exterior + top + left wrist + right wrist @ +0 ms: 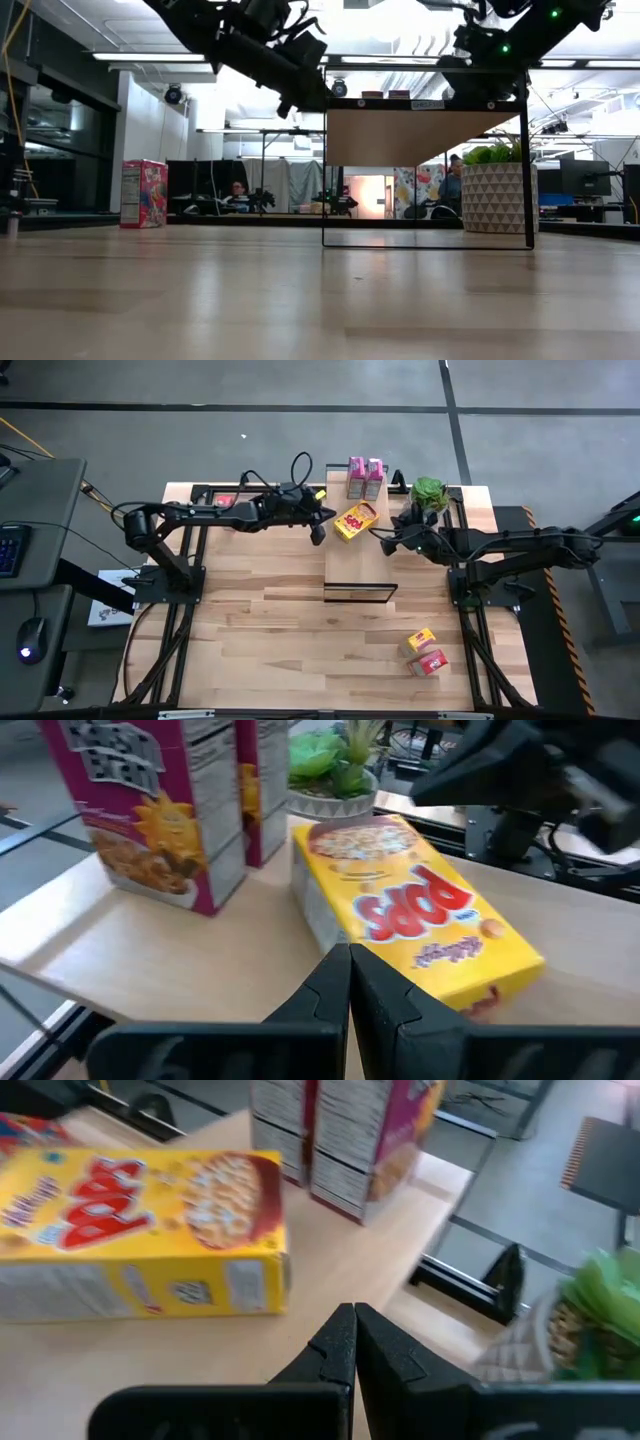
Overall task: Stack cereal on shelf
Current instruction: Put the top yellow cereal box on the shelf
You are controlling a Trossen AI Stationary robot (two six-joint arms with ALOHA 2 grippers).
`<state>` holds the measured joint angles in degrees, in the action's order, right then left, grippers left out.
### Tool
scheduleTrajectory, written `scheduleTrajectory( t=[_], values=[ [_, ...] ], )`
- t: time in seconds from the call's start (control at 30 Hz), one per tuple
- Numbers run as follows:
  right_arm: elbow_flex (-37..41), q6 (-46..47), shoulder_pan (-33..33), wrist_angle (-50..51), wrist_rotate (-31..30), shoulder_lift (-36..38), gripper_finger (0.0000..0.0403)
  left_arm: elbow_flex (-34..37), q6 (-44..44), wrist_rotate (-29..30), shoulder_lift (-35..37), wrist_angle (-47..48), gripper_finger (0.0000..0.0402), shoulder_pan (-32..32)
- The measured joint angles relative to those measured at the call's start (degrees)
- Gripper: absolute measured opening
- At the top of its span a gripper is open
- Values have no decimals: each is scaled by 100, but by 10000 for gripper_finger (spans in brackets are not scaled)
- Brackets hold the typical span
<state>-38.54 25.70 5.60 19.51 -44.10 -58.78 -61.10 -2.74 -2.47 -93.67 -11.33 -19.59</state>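
Note:
A yellow cereal box lies flat on its broad face on the far half of the light-wood shelf. Two pink boxes stand upright behind it at the shelf's far end. My left gripper, shut, hovers at the yellow box's left side. My right gripper, also shut, hovers just off the box's right side, with a gap between them. Another yellow box and a red one lie on the tabletop near right. One more box stands far left. My left gripper's shut fingertips hover just short of the left side of the lying yellow box, coming level from the table's left.
A green potted plant in a patterned pot stands right of the shelf's far end, close to my right arm. The shelf's near half is bare board. The shelf's dark metal frame raises it above the tabletop.

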Motion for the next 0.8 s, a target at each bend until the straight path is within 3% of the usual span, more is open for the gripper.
scheduleTrajectory(
  t=[0.4,0.6,0.8],
  values=[
    [4,93,42,280,-32,0,0,186,84,2,0,-583,0,478],
    [4,129,42,436,-32,0,0,772,-164,4,-4,-1410,0,401],
    [4,123,42,441,-32,-6,0,894,-262,-182,-2,-1646,0,343]
  ],
)
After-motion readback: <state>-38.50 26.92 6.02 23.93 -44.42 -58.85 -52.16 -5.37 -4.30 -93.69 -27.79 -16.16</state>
